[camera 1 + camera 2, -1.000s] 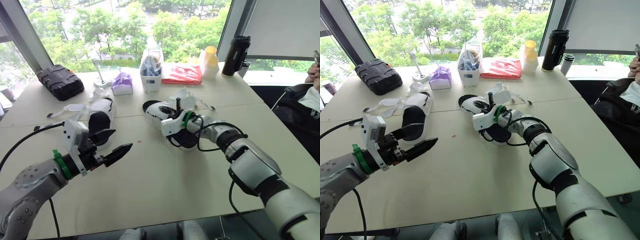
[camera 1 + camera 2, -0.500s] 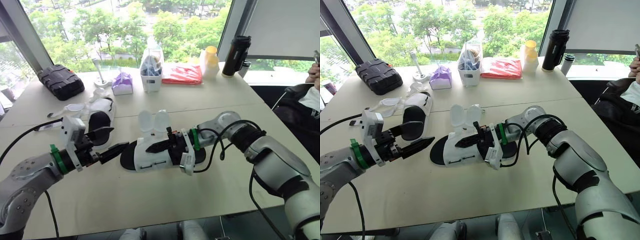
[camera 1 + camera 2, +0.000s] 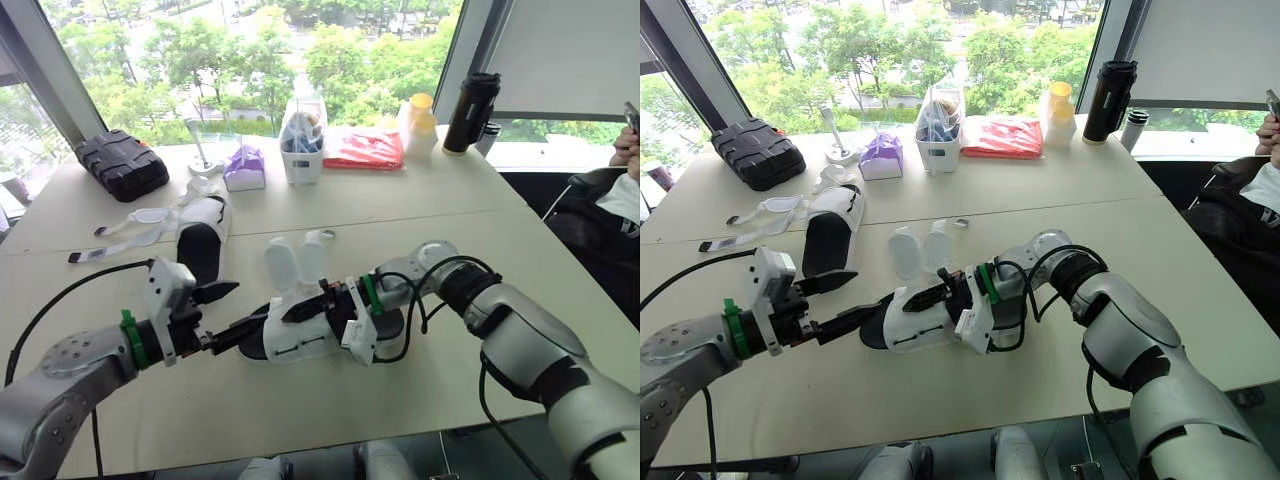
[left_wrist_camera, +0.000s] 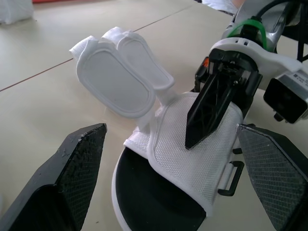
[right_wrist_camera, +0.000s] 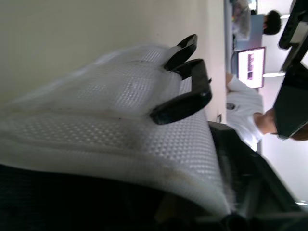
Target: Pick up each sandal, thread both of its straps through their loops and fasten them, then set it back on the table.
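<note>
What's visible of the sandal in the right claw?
The sandal has a white mesh upper and black footbed. Its two rounded white straps stand up unfastened, clear of the black loops on its side. The right claw is opening on the upper, one finger on top. The open left claw brackets its free end; whether the sandal rests on the table is unclear.

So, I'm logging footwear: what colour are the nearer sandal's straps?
The sandal has white straps; the left wrist view shows them best.
</note>
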Action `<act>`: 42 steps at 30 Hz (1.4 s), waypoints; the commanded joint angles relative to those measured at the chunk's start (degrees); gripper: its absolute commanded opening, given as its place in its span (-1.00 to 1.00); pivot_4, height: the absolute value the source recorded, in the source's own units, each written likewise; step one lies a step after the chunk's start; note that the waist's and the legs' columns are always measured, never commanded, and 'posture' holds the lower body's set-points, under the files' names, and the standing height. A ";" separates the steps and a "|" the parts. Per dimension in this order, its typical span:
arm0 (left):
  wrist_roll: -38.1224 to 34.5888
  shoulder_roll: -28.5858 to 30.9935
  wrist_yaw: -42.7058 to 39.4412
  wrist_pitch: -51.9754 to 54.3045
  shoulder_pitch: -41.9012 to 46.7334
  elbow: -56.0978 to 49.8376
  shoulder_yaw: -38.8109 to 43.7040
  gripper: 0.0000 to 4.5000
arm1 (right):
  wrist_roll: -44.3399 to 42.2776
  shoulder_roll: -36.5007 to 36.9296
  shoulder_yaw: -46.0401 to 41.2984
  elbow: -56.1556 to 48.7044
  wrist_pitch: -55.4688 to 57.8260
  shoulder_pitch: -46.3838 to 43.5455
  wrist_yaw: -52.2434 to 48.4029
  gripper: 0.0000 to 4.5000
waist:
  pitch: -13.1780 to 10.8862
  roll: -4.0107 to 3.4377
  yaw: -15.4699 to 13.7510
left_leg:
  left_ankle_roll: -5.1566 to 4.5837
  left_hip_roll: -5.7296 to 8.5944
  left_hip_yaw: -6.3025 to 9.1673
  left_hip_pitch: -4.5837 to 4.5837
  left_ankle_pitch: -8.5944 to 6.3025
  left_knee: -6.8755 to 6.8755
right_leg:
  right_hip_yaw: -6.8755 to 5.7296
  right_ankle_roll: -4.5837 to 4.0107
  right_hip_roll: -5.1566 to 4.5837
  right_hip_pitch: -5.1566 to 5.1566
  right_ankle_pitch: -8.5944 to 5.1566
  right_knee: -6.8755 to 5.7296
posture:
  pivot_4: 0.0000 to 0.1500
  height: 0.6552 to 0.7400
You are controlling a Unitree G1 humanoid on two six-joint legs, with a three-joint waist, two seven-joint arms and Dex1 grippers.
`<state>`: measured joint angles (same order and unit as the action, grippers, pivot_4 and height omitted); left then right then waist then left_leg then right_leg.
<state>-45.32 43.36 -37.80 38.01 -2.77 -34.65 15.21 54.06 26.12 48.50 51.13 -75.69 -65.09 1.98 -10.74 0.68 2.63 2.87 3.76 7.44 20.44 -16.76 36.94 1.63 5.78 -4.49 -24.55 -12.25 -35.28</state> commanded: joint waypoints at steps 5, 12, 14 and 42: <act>9.71 0.60 -3.17 -9.98 -2.62 0.80 0.24 1.00 | -38.68 10.24 -1.92 -11.02 10.65 7.66 -32.08 0.98 | 0.00 0.00 -0.46 | -0.05 0.01 0.05 0.01 -0.03 0.03 | -0.01 0.02 -0.06 0.09 0.01 0.05 | 1.00 1.00; 20.32 2.78 -10.95 -23.03 -7.88 6.41 -2.09 1.00 | -69.82 23.24 -11.31 -38.05 47.70 17.96 -59.35 0.98 | -0.10 -0.20 -0.11 | -0.22 -0.27 -0.02 -0.01 -0.13 0.04 | -0.01 -0.01 -0.02 0.11 -0.01 0.13 | 1.00 1.00; 19.84 2.69 -13.43 -24.84 -8.12 7.58 -2.19 0.75 | -72.68 25.06 -14.80 -42.38 55.74 19.63 -62.42 1.00 | -0.11 -0.19 -0.24 | -0.23 -0.28 -0.09 0.00 -0.13 0.06 | -0.02 -0.01 -0.02 0.10 -0.01 0.13 | 1.00 1.00; 28.76 -6.77 -17.44 -27.11 8.30 24.75 -20.16 -0.97 | -70.16 15.80 -34.37 -50.50 83.05 26.16 -65.64 1.00 | -0.11 -0.16 -1.66 | -0.22 -0.29 -0.11 0.08 -0.13 0.14 | -0.13 0.21 -0.04 0.05 0.10 0.15 | 1.00 1.00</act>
<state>-17.11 36.52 -54.85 11.80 5.26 -10.05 -4.38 -15.95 42.51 16.18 2.26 7.09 -38.52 -63.51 -10.85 0.52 0.97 2.65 3.48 7.33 20.52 -16.89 37.08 1.49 5.99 -4.53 -24.51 -12.15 -35.13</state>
